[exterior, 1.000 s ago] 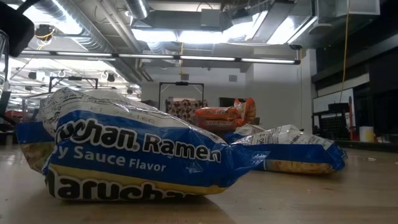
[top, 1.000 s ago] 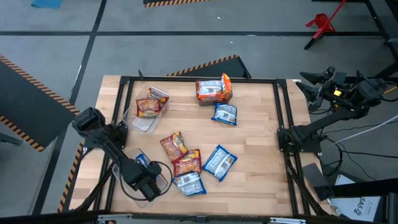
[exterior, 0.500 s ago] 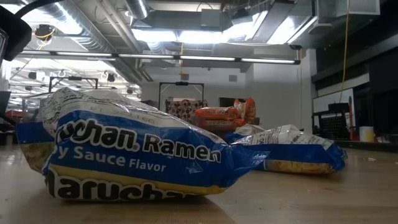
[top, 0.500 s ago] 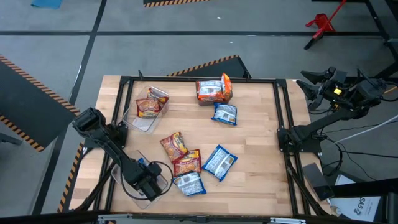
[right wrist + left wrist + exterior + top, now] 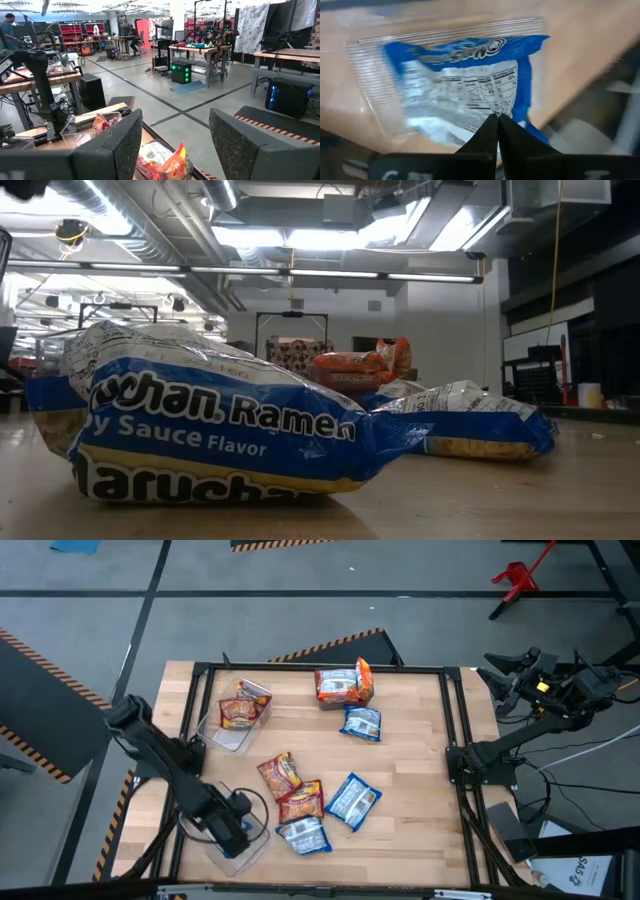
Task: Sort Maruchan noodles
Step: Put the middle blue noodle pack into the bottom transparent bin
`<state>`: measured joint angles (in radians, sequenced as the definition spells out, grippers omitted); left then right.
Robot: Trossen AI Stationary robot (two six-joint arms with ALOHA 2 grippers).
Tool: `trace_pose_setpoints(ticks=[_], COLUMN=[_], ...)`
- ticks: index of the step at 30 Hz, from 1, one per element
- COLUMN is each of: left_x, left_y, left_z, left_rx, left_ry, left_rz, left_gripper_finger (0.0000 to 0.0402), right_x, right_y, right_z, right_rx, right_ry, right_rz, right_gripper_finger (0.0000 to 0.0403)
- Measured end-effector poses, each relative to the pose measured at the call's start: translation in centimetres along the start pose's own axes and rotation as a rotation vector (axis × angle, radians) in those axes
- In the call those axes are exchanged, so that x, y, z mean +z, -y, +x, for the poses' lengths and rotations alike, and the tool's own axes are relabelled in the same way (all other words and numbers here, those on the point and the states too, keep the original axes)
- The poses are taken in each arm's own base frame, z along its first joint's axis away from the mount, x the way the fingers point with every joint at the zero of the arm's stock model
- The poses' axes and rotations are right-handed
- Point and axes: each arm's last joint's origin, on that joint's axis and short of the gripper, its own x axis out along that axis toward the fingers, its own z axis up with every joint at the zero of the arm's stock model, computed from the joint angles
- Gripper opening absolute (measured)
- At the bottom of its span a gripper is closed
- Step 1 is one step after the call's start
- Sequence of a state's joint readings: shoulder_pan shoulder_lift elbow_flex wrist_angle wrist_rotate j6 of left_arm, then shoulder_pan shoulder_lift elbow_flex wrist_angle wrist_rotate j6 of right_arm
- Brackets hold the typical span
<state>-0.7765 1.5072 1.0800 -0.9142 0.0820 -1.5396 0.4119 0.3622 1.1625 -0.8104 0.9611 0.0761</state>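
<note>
**Ramen packets on a framed wooden table, left arm working at the near-left corner**

A light wooden table (image 5: 410,755) edged by a black frame stands on a grey workshop floor. Left gripper (image 5: 236,832): over a clear bin (image 5: 250,850) at the near-left corner, fingers pressed together; the left wrist view shows the two dark fingertips (image 5: 487,131) meeting, with a blue-and-white packet (image 5: 465,90) at them, though whether its film is pinched cannot be told. Right gripper (image 5: 172,145): parked well off the table's right edge, fingers spread and holding nothing. Near centre of the table: two red-orange packets (image 5: 290,788), one blue-and-white packet touching them on the near side (image 5: 305,836), and another blue-and-white one just right of them (image 5: 352,800). Far centre: a second bin holding orange packets (image 5: 345,685), with a blue-and-white packet (image 5: 361,723) just in front of it. Far left: a third clear bin (image 5: 222,735) containing two red-orange packets (image 5: 240,712).
</note>
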Motion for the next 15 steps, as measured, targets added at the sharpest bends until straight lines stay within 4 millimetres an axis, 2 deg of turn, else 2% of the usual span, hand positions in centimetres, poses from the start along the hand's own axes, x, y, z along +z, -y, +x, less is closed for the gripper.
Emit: trace_pose_setpoints(ticks=[6,11,15], left_x=[-0.2,-0.2,-0.4], left_y=[-1.6,-2.7,-2.7], left_z=[-4.7,-8.4,-10.3], left_rx=[-0.169,-0.372,-0.521], left_ry=[0.087,0.201,0.216], left_rz=[-0.049,-0.013,0.044], left_gripper_finger=[0.0001,0.0001,0.0], right_x=[0.0,0.0,0.0], right_y=[0.0,0.0,0.0], right_z=[0.0,0.0,0.0], right_rx=[0.0,0.0,0.0], right_ry=[0.0,0.0,0.0], right_rz=[-0.003,-0.007,-0.007], right_gripper_finger=[0.0216,0.0216,0.0216])
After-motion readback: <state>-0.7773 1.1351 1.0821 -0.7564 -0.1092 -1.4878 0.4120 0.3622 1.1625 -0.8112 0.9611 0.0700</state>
